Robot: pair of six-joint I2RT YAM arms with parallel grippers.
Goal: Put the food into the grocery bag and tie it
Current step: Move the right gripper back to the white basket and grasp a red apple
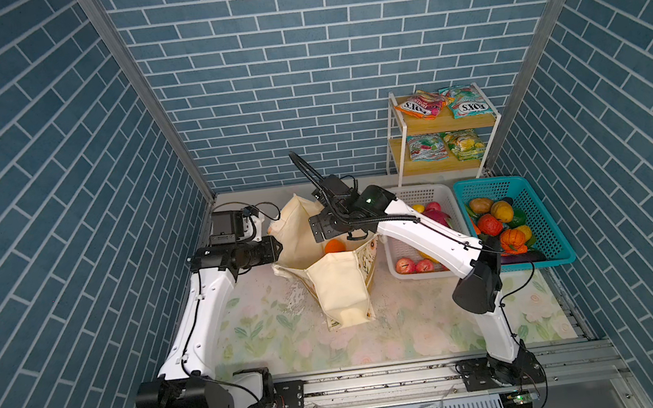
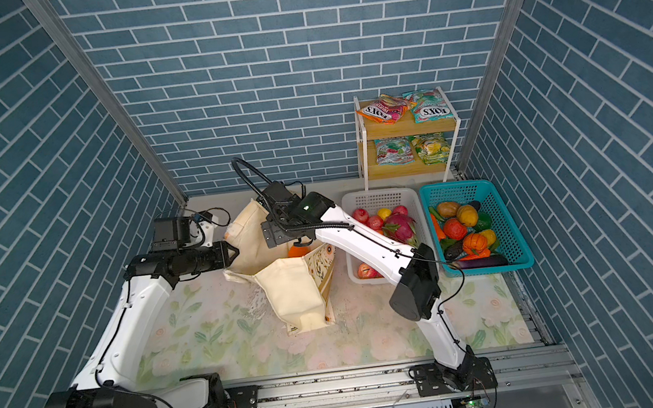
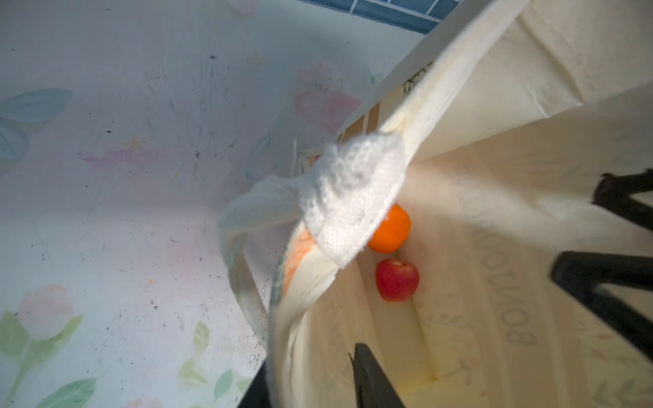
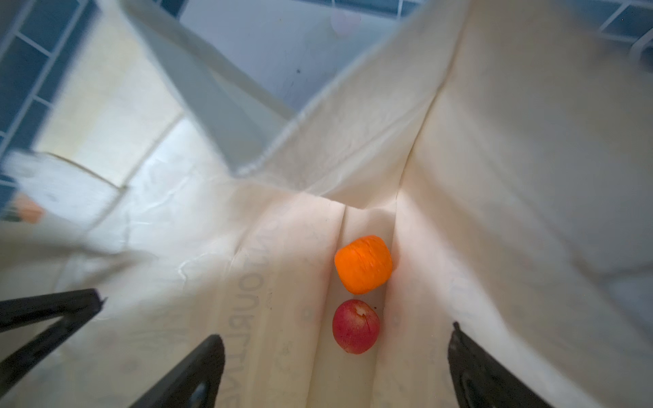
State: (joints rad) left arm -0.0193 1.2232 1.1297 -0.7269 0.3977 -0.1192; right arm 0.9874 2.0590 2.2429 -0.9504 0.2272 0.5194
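Centrally on the floral table (image 1: 248, 339) stands the grocery bag (image 1: 341, 295), its mouth facing up and its long opening running from the near edge toward the back wall. An orange (image 4: 363, 265) and a red apple (image 4: 356, 326) lie just beside each other on its floor. The left gripper (image 1: 278, 248) pinches the rim. The right gripper (image 4: 335, 332) hangs in the mouth, jaws wide and empty. The slumped near wall could fold over the opening, or rising fingers could snag the cloth and tip the bag.

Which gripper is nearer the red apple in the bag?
Right. The right gripper hangs open above the apple at the bag mouth; the left gripper pinches the bag rim, farther off.
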